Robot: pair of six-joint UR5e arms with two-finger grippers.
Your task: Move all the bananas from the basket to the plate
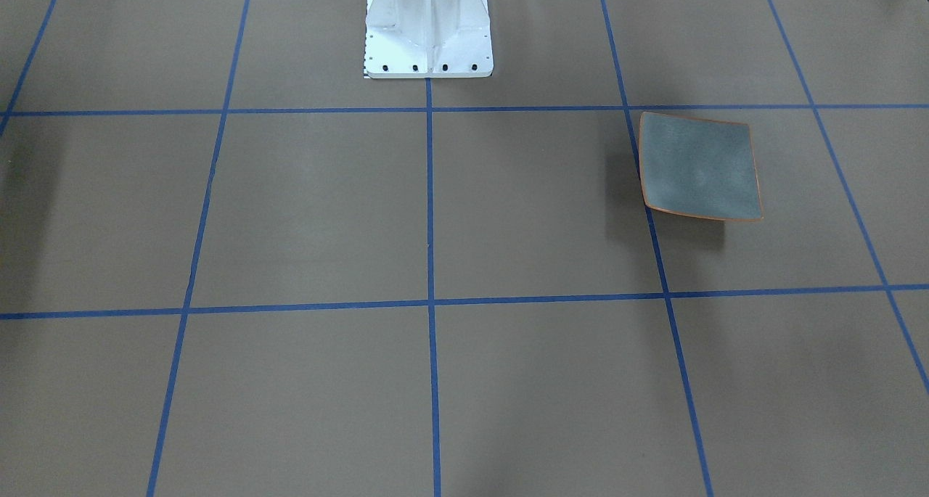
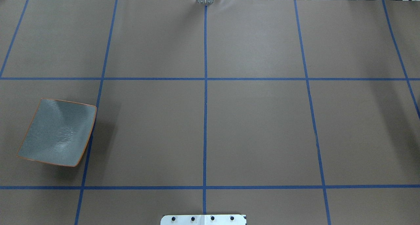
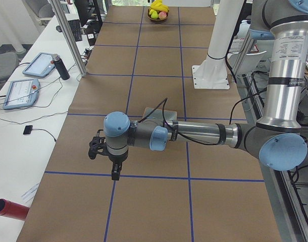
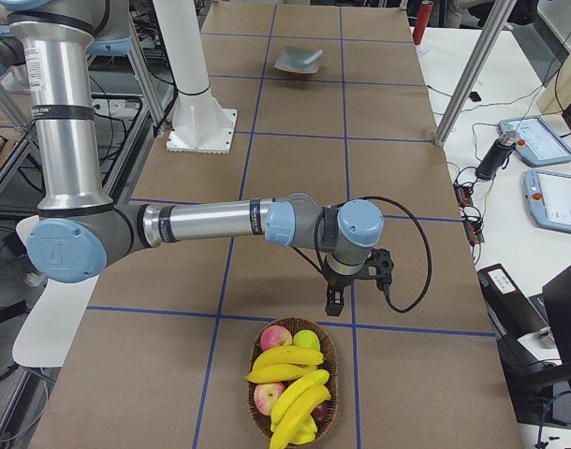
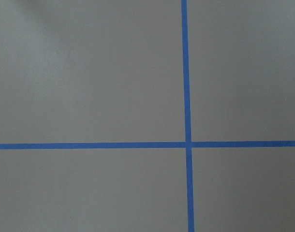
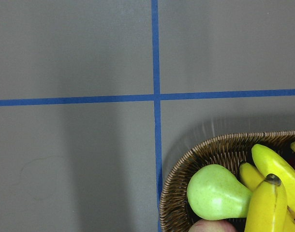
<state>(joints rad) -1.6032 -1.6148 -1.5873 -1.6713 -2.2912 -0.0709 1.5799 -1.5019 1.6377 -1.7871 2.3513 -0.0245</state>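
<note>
Bananas [image 4: 300,393], four in basket [image 6: 186,164], one plate [image 2: 55,133]

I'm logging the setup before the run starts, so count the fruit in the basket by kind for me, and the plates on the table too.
bananas: 4
apples: 2 showing
green pear: 1
plate: 1, with nothing on it
Total: 8. More fruit may lie hidden deeper in the basket.

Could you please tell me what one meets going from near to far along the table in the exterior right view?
basket holding the bananas → right gripper → white pedestal → plate
</note>
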